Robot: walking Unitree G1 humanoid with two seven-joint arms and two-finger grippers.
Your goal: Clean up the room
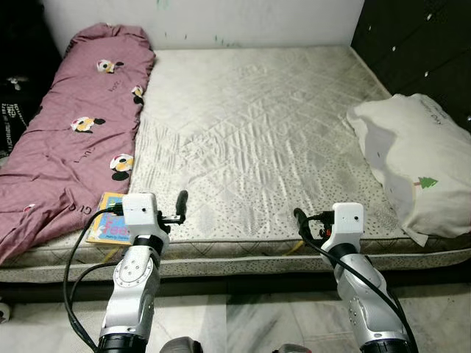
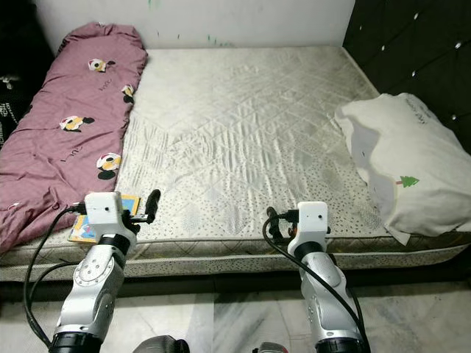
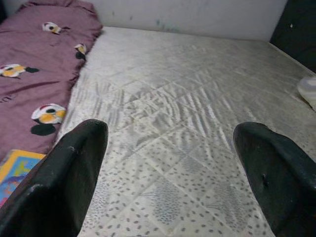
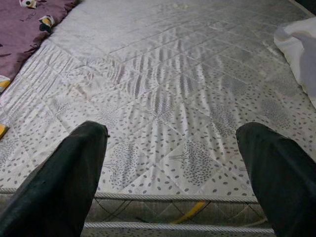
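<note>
A cream quilted mattress (image 1: 257, 118) lies in front of me. On its left side is a rumpled pink blanket (image 1: 73, 125) printed with cartoon mice. A white pillow (image 1: 419, 158) with a small green tree lies askew at the right edge. A colourful picture book (image 1: 109, 220) rests on the front left corner, partly on the blanket. My left gripper (image 1: 179, 208) hovers open over the front edge, just right of the book (image 3: 17, 168). Further right, my right gripper (image 1: 303, 223) is open over the same edge, holding nothing.
A black tufted headboard (image 1: 419, 44) stands along the right side and a white wall (image 1: 221, 18) runs behind the bed. A dark bag (image 1: 15, 103) sits at the far left. A yellow strap (image 4: 190, 212) pokes out under the mattress edge. Pale marble floor (image 1: 243, 316) lies below me.
</note>
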